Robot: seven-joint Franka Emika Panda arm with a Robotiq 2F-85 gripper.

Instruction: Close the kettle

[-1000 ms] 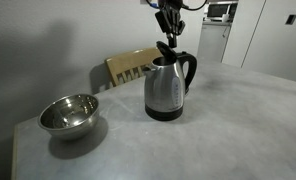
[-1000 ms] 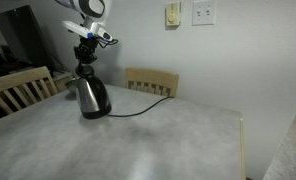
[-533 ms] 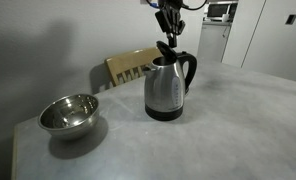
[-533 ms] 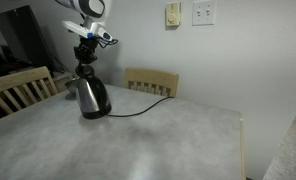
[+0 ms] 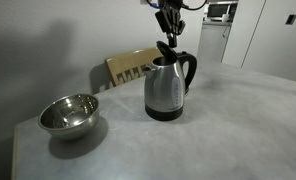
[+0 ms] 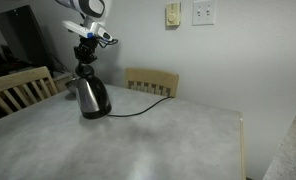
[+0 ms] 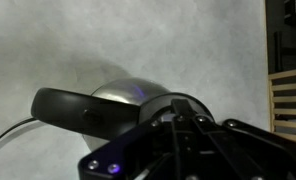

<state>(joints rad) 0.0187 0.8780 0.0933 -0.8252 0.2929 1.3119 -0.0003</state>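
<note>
The brushed steel kettle (image 5: 165, 88) stands on its black base on the grey table, also seen in an exterior view (image 6: 90, 97). Its black hinged lid (image 5: 166, 48) stands raised above the opening. My gripper (image 5: 169, 35) hangs at a tilt over the kettle with its fingers together, tips at or just above the lid's upper edge; I cannot tell whether they touch. In the wrist view the shut fingers (image 7: 176, 118) point down at the lid, with the black loop handle (image 7: 83, 110) and the steel body (image 7: 123, 92) behind them.
A wide shiny steel bowl (image 5: 69, 113) sits near the table's edge. A wooden chair (image 5: 128, 66) stands behind the kettle, and further chairs (image 6: 153, 80) (image 6: 18, 88) ring the table. The kettle's cable (image 6: 138, 108) runs across the tabletop.
</note>
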